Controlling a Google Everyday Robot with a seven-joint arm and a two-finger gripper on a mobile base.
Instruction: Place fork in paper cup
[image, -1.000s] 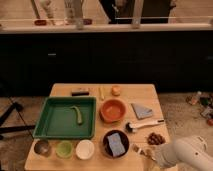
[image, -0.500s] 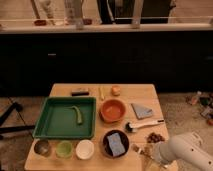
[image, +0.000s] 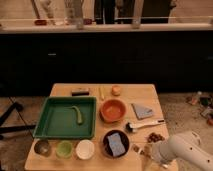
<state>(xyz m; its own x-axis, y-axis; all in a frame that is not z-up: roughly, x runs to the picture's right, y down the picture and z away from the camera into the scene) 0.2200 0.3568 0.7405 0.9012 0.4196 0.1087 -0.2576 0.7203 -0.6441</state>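
Observation:
The paper cup (image: 85, 149) is small, white and round, and stands in the front row of the wooden table (image: 150, 95), between a light green cup (image: 64, 149) and a dark bowl (image: 116, 144). My white arm (image: 182, 150) comes in from the lower right. My gripper (image: 148, 152) is at its left end, low over the table's front right corner, to the right of the dark bowl. The fork shows in part, on the table at the gripper's fingers.
A green tray (image: 50, 125) holds a green chili (image: 77, 115). An orange bowl (image: 113, 110) stands mid-table. A grey cloth (image: 142, 111), a white-handled tool (image: 145, 125) and brown bits (image: 155, 136) lie right. A grey metal cup (image: 42, 147) stands front left. A dark counter runs behind.
My arm has moved only slightly, at the table's front right corner. Nothing on the table has moved.

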